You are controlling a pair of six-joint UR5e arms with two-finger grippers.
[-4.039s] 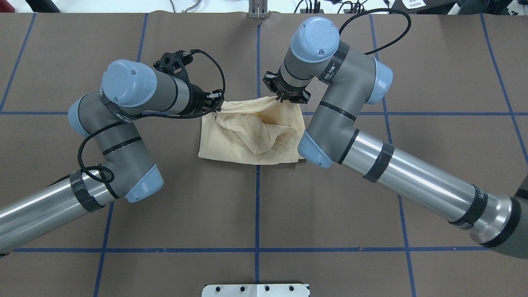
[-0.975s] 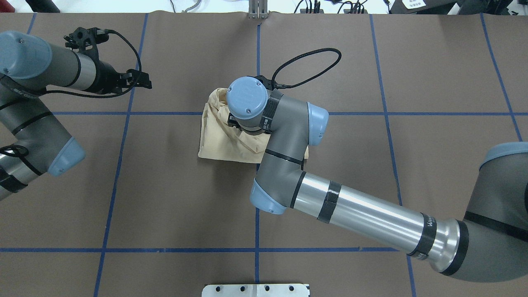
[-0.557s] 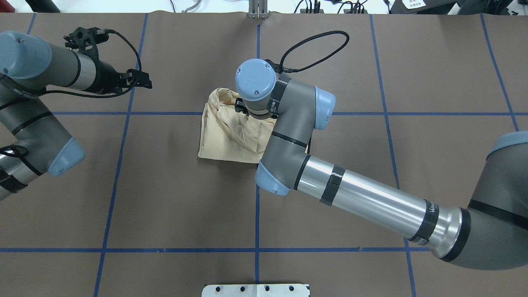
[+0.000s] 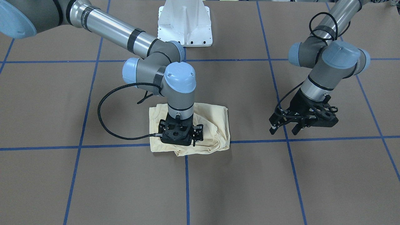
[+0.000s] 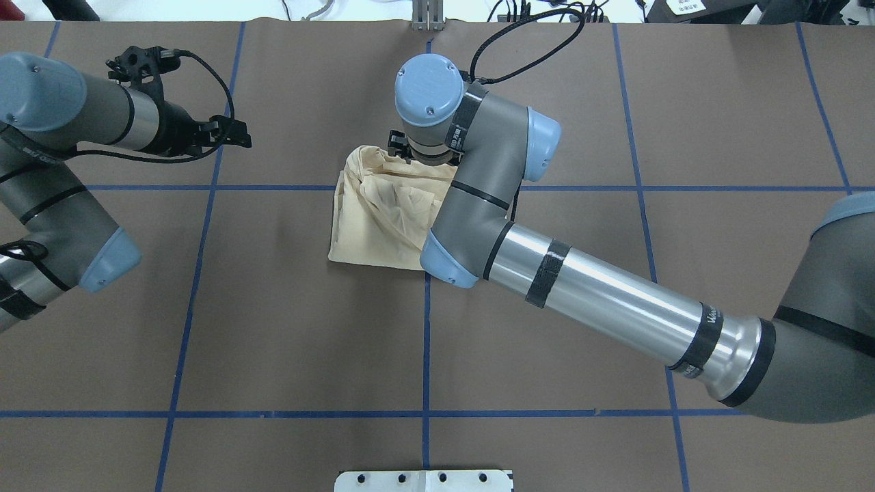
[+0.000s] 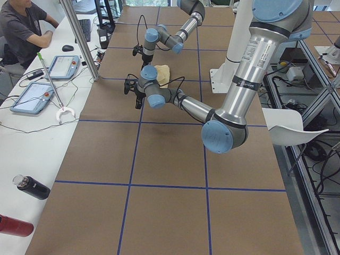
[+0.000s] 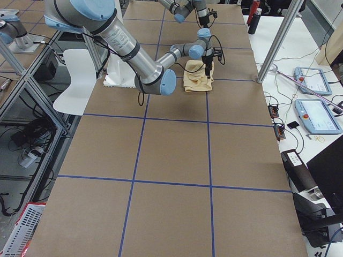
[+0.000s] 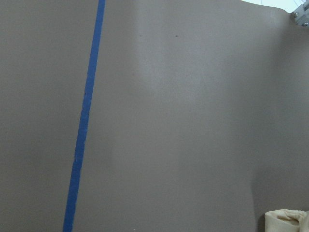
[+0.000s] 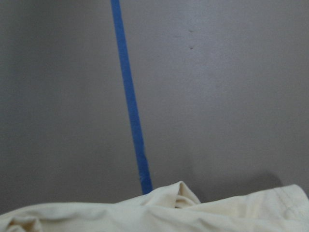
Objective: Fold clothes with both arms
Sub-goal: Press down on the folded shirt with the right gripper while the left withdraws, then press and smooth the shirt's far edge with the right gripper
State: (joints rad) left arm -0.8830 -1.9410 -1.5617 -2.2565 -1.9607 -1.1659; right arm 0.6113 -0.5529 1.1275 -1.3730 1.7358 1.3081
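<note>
Lettering [image 5: 456,134] on black band [image 5: 463,117] of right arm [image 5: 595,294], illegible; shirt [image 5: 383,212] beneath.

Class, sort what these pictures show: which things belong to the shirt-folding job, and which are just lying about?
Job: cream shirt, left gripper, right gripper.
Lying about: black bottle, red bottle, tablet.

Overhead and front cameras look down from opposite sides, side cameras along the table [image 5: 273,328], and both close wrist cameras glimpse the shirt [image 9: 217,212].
</note>
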